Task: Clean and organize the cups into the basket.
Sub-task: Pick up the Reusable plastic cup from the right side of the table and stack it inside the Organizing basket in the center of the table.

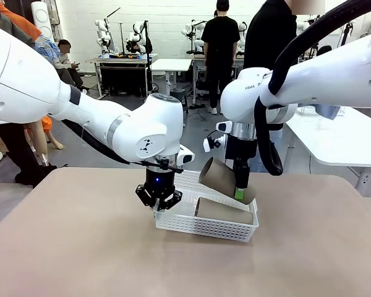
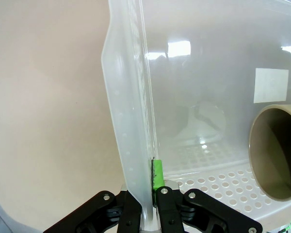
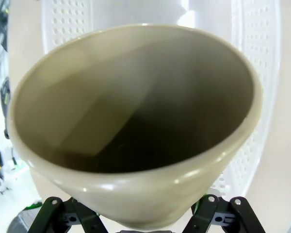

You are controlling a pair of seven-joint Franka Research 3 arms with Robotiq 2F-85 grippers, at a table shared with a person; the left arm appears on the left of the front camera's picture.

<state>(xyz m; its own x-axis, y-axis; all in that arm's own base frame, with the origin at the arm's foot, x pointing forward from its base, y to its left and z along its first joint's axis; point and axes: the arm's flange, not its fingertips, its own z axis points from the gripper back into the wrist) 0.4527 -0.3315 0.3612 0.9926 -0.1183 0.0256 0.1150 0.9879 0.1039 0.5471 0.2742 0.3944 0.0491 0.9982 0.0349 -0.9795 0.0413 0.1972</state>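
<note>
The white lattice basket [image 1: 205, 228] sits near the table's far edge, tipped slightly. My left gripper [image 1: 158, 204] is shut on its left rim [image 2: 128, 145], a green pad [image 2: 157, 174] pressed against the inner wall. One taupe cup [image 1: 224, 211] lies on its side inside the basket, its open mouth [image 2: 277, 153] facing the left wrist camera. My right gripper [image 1: 240, 193] is shut on a second taupe cup [image 1: 226, 178], held tilted above the basket's right half with its mouth up-left; the right wrist view looks straight into that cup [image 3: 136, 111].
The tan table [image 1: 74, 247] spreads wide to the left, right and front of the basket. A person in black [image 1: 269, 37] stands at the far edge behind my right arm. Other tables and people are farther back.
</note>
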